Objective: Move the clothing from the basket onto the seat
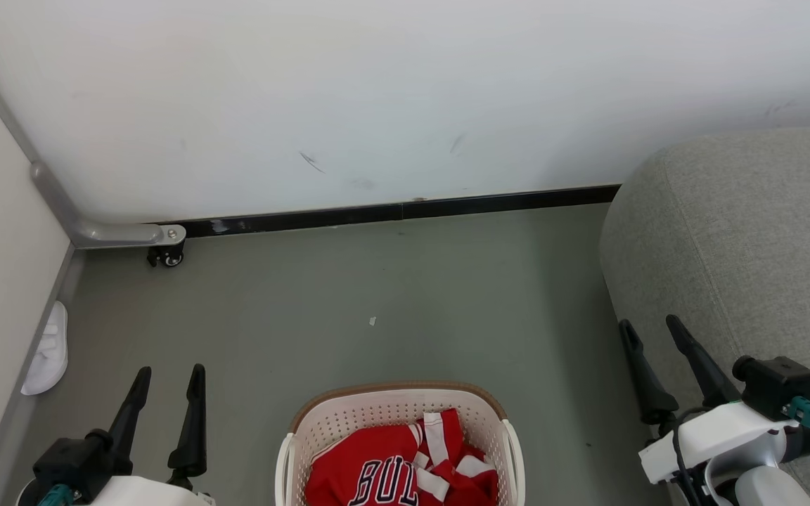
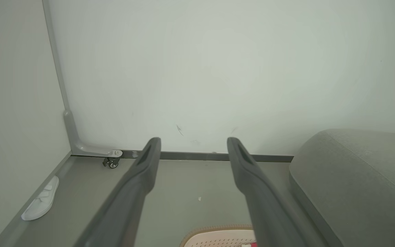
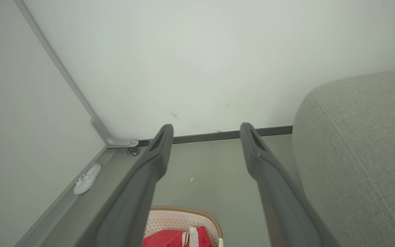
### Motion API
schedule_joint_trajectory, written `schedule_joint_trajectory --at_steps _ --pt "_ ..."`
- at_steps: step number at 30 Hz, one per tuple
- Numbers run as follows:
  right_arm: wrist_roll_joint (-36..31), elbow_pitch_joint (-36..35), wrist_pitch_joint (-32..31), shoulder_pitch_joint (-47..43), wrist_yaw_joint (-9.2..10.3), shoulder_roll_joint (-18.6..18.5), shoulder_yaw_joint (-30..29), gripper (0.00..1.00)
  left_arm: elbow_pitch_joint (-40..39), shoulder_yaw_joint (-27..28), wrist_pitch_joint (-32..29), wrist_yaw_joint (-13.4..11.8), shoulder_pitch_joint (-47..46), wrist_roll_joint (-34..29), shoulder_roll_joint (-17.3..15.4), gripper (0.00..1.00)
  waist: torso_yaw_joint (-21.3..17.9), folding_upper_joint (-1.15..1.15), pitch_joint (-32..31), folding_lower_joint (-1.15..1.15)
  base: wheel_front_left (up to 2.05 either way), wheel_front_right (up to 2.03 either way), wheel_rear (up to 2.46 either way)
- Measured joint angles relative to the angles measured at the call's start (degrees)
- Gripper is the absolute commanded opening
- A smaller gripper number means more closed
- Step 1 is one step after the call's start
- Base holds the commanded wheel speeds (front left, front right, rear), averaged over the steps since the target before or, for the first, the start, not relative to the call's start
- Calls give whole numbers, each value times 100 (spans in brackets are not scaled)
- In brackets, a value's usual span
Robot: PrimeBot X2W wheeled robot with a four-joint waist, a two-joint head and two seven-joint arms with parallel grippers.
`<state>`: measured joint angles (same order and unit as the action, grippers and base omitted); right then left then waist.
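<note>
Grey floor [image 1: 412, 281], perforated oval basket [image 1: 377, 411], crumpled clothing [image 1: 377, 467]

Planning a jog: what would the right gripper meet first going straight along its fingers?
Probably the plain white wall above the black skirting strip; the open right gripper has a free way until then.

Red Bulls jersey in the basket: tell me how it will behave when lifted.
The red jersey lies crumpled, so it is probably floppy and will drape from one pinch. It looks thin, so likely light. The striped shorts lie bunched against it in the basket, so they may drag along.
</note>
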<state>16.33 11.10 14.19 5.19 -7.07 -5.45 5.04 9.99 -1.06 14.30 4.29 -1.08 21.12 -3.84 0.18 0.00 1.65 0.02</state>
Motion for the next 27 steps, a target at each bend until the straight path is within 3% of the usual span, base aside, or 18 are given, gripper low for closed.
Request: schedule_joint_trajectory --at_steps 27 --pt "-127 -2 0 1 -1 116 -38 100 45 68 0 122 -90 -33 54 100 -89 0 204 0 0 0 0"
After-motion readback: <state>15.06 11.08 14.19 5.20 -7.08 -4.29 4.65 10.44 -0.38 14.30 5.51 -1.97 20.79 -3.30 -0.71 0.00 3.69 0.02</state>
